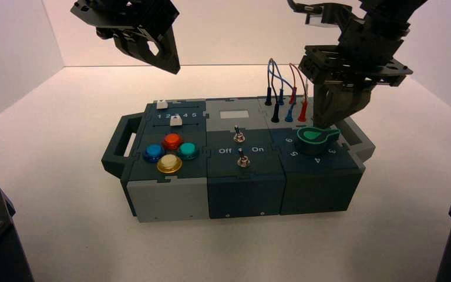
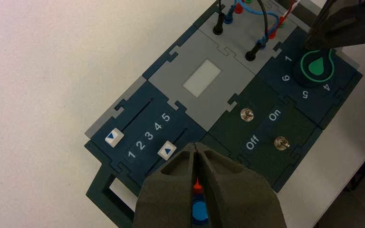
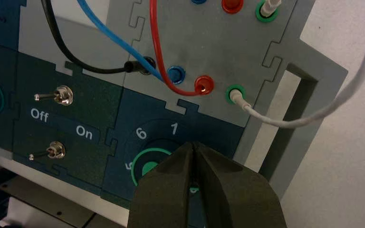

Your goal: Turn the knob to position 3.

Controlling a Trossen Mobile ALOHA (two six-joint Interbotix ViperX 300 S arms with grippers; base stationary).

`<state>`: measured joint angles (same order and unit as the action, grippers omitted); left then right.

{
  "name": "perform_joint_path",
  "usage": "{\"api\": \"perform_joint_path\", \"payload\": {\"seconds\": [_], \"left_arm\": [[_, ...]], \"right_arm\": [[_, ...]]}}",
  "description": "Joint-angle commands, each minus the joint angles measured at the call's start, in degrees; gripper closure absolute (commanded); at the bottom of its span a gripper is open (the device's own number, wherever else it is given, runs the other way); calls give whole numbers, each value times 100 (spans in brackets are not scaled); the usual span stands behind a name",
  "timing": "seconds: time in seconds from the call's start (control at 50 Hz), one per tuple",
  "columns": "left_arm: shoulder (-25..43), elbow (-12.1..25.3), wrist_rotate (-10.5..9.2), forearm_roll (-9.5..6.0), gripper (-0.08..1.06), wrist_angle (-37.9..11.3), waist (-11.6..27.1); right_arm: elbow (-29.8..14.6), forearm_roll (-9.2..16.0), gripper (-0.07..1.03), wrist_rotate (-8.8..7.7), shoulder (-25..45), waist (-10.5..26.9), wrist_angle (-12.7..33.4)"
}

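The knob (image 1: 316,137) sat on the box's dark teal right-hand panel, its pointed arm reaching toward the box's right edge, short of position 3 (image 1: 331,151) on the numeral arc. My right gripper (image 1: 336,115) hung just behind that arm, fingers pressed together on nothing. I judged a sideways nudge against the arm best, stopping once the point met the numeral. The left gripper (image 1: 163,54), also closed and empty, idled high over the sliders. Only the high view showed the 3; the right wrist view had its fingers (image 3: 228,190) covering most of the knob.
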<state>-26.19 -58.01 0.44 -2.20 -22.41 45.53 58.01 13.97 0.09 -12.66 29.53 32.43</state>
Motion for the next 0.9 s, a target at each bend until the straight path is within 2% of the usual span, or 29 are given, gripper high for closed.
{"api": "perform_joint_path", "payload": {"seconds": [0.02, 0.9], "left_arm": [[-88, 176, 35, 18, 101, 26, 18], [-149, 167, 35, 18, 101, 18, 18]], "right_arm": [[-9, 0, 99, 35, -158, 0, 44], [88, 0, 99, 105, -281, -9, 211]]}}
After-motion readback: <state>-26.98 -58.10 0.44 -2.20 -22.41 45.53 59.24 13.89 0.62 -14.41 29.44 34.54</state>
